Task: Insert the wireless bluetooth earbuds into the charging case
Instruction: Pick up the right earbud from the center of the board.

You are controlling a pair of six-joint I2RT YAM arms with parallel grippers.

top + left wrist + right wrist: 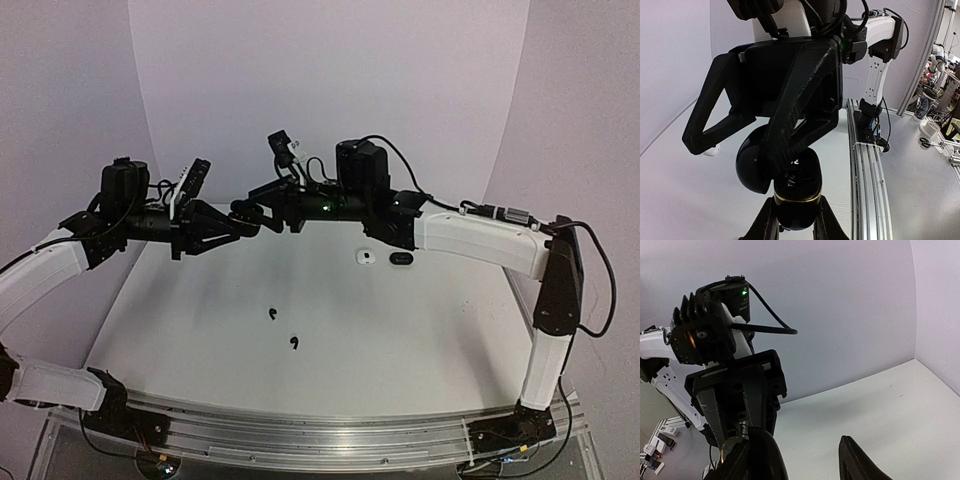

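Two robot arms meet in mid-air above a smooth white table. The left gripper, made of matte black ribbed plastic, has its two fingers clamped tight on the sides of a charging case. The case is a glossy black pebble with a thin gold rim. Its rounded lid is swung open to one side, and its mouth faces away from the left hand. The right gripper is angular matte black with triangular cut-outs. It sits directly against that open mouth, with one finger crossing it, and its jaws stand partly apart. Whether it holds anything between them cannot be told. Two tiny glossy black, comma-shaped earbuds lie loose on the table, well below both hands and on the side toward the arm bases. Under the right forearm, behind that hand, a small white case lies just beside a closed black case. A pale mark inside the held case is too small to read.
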